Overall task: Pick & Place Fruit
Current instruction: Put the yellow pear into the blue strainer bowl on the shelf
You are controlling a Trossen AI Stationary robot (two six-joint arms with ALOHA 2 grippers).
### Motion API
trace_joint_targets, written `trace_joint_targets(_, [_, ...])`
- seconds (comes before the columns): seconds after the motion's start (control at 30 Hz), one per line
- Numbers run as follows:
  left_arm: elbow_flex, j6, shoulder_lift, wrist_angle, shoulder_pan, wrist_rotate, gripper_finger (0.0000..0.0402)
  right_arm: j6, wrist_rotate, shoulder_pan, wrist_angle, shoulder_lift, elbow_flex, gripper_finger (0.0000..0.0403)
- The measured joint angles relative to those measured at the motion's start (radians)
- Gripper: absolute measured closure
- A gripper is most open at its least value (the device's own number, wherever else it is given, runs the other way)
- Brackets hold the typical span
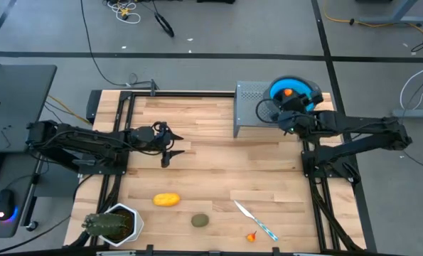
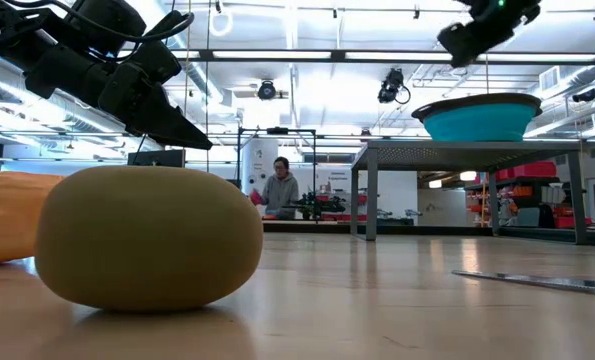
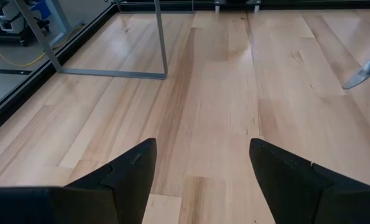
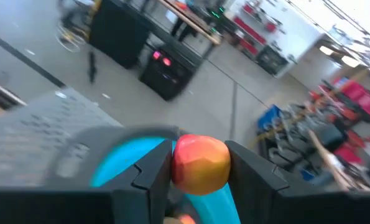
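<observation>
Red-orange fruit (image 4: 200, 163) sits clamped in right gripper (image 4: 200, 167) (above blue bowl (image 1: 295, 90)).

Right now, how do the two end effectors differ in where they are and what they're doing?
The left end effector hangs over bare wood on the table's left side, open and empty; the right end effector is raised over the blue bowl on the grey stand, shut on a red-and-yellow fruit. The left points toward the table's middle; the right points over the far-right corner. Both are dark two-finger grippers.
</observation>
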Motion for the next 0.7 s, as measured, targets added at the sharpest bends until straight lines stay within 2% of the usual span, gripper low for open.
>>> trace_joint_targets(0.3, [0.000, 0.003, 0.000, 0.000, 0.000, -0.008, 0.0136, 0.148, -0.061, -0.114, -0.175, 0.000, 0.000, 0.0254])
trace_joint_targets(0.47, [0.000, 0.008, 0.000, 0.000, 0.000, -0.008, 0.0136, 0.161, -0.095, -0.138, -0.206, 0.000, 0.000, 0.0250])
trace_joint_targets(0.6, [0.000, 0.008, 0.000, 0.000, 0.000, -0.008, 0.0136, 0.163, -0.096, -0.151, -0.205, 0.000, 0.000, 0.0234])
trace_joint_targets(0.7, [0.000, 0.009, 0.000, 0.000, 0.000, -0.008, 0.0136, 0.164, -0.134, -0.163, -0.205, 0.000, 0.000, 0.0213])
